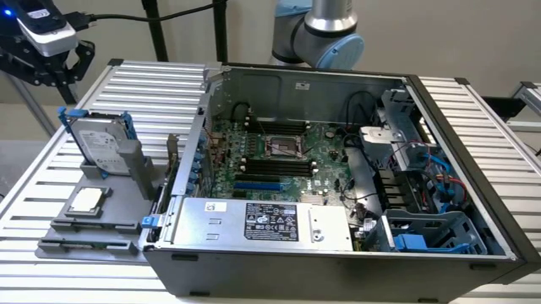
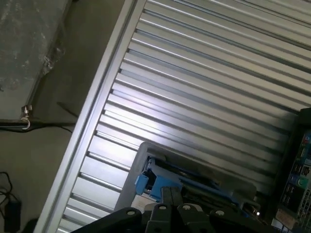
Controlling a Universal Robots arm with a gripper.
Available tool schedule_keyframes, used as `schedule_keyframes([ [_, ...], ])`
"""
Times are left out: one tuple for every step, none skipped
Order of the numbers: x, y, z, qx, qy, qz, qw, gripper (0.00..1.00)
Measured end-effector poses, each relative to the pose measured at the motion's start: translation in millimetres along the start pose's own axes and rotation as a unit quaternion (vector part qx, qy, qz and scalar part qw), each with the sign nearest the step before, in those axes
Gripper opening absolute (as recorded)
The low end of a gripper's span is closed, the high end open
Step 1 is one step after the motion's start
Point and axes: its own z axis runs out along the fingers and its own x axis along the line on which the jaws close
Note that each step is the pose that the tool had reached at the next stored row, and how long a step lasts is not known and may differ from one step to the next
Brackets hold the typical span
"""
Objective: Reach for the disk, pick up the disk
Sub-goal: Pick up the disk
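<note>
Exterior view first: the disk point(image 1: 100, 140), a flat silver-grey hard drive with a white label and blue plastic rails, stands on end in a grey plastic holder point(image 1: 135, 170). Its long axis is upright, and it sits on the ribbed aluminium table point(image 1: 152, 82) just beside the open black computer case point(image 1: 338, 272), on this view's left. Behind the case rises the grey jointed robot arm point(image 1: 325, 31). Wrist view now: the black metal gripper point(image 2: 169, 209) hangs over the disk point(image 2: 187, 175), its blue-railed top edge straight ahead of it. The gripper stands shut. By my judgement it holds nothing, the disk sitting in its holder.
</note>
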Motion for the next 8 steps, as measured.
schedule_keyframes([
  [-0.1, 0.0, -0.9, 0.0000, 0.0002, -0.006, 1.0000, 0.11],
  [-0.2, 0.0, -2.0, 0.0000, 0.0004, -0.013, 0.9999, 0.11],
  [-0.3, 0.0, -3.1, 0.0000, 0.0007, -0.020, 0.9998, 0.11],
  [-0.4, 0.0, -4.0, 0.0000, 0.0010, -0.026, 0.9996, 0.11],
  [-0.5, 0.0, -4.8, 0.0000, 0.0012, -0.033, 0.9995, 0.11],
  [-0.7, 0.0, -5.1, 0.0000, 0.0014, -0.040, 0.9992, 0.11],
  [-0.8, -0.1, -5.1, 0.0000, 0.0016, -0.047, 0.9989, 0.11],
  [-0.9, -0.2, -5.2, 0.0000, 0.0019, -0.053, 0.9986, 0.11],
])
